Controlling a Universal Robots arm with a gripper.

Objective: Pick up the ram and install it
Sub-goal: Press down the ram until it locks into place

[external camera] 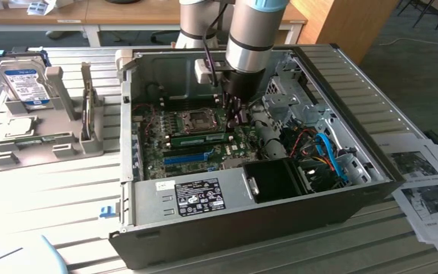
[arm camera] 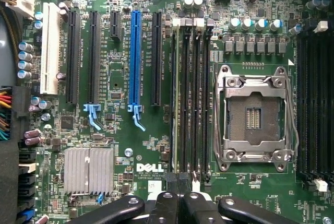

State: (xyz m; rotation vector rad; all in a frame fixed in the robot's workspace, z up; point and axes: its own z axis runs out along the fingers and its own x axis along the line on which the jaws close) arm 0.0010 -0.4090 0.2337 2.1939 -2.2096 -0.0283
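The tool (arm camera: pixel 177 203) is closed, empty, above the motherboard (arm camera: pixel 120 145) inside the open computer case (external camera: pixel 341 188). The ram (external camera: pixel 200 137) sits seated in a slot beside the CPU socket (arm camera: pixel 254 117).

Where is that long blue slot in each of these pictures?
Exterior view: the blue slot lies on the green board inside the open case, nearer the camera than the square metal socket.
Wrist view: the blue slot runs between black slots.
Shared landmark: the square metal socket.
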